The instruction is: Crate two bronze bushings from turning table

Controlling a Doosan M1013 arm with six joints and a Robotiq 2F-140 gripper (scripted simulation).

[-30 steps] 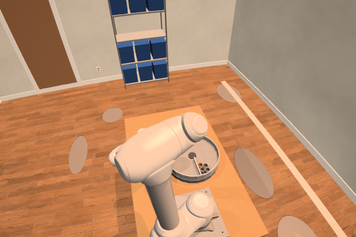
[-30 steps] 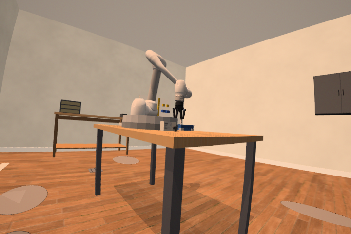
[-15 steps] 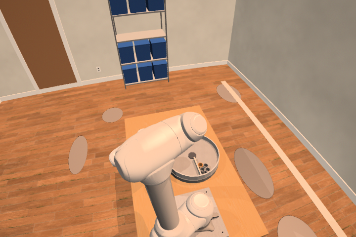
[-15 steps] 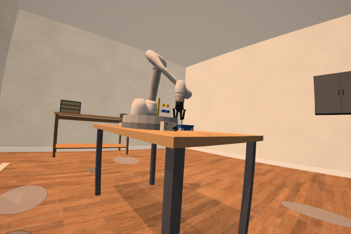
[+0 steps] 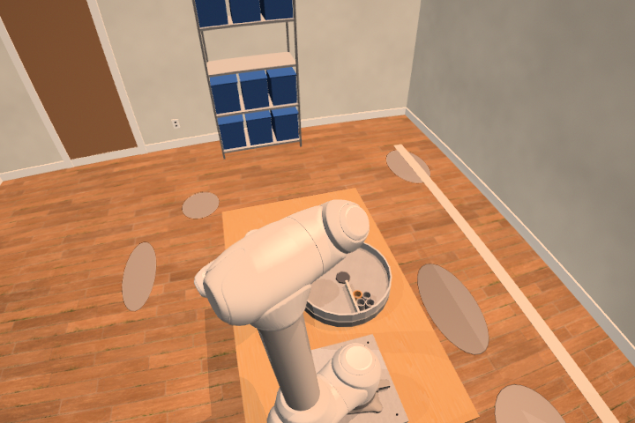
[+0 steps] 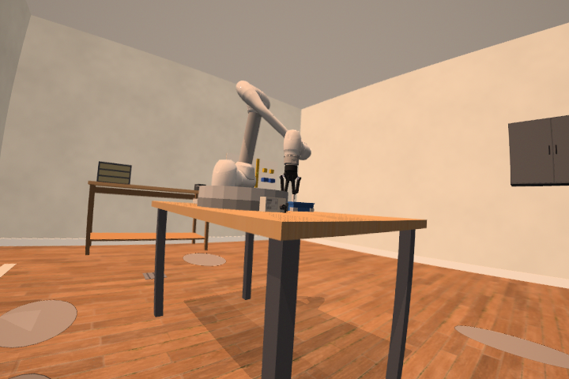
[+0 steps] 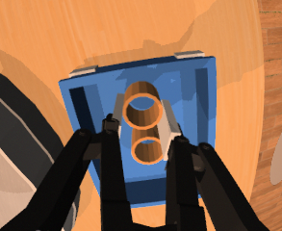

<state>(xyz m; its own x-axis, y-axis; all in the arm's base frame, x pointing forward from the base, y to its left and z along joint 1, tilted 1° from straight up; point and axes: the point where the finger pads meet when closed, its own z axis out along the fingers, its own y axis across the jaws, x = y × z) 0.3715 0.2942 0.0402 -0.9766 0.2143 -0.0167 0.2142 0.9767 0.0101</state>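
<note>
In the wrist view my gripper (image 7: 141, 108) is shut on a bronze bushing (image 7: 142, 112), held upright over the blue crate (image 7: 141, 129). A second bronze bushing (image 7: 148, 149) stands on the crate floor just below it. In the exterior view the gripper (image 6: 290, 187) hangs a little above the crate (image 6: 300, 205) on the wooden table. The grey turning table (image 5: 352, 288) holds a cluster of bushings (image 5: 363, 299) beside a divider: one bronze (image 5: 357, 293), the others grey. In the top view the arm hides the gripper and the crate.
The robot base (image 5: 348, 374) stands on a grey plate at the table's near end. The turning table's rim shows at the left edge of the wrist view (image 7: 12, 148). A shelf rack with blue bins (image 5: 252, 85) stands at the far wall.
</note>
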